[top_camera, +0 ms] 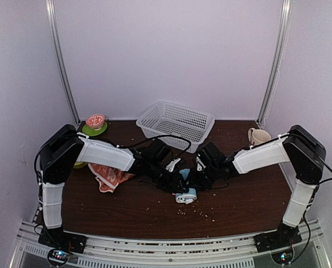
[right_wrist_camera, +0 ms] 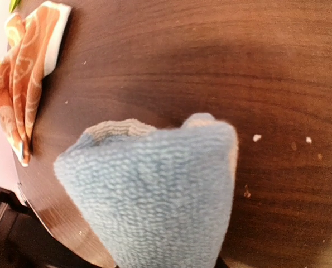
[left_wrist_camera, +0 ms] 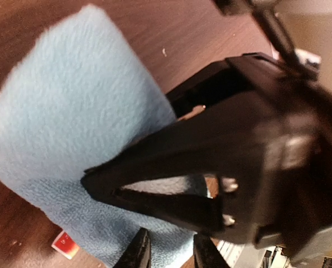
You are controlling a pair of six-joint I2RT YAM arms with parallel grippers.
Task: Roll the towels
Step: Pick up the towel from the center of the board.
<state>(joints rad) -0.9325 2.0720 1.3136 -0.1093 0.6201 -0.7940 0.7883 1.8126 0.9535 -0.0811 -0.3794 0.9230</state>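
Right gripper clamps light blue towel at centre of table; left gripper fingers sit narrow astride its edge, grip indeterminate; orange towel lies crumpled, well apart.

- A robot test booth is indicated: plain pale walls are joined by aluminium corner posts.
- Left arm and right arm are bolted to a slotted metal rail beside a dark wood table.
- Household props are noted: white basket, mug, bowl, green plate.
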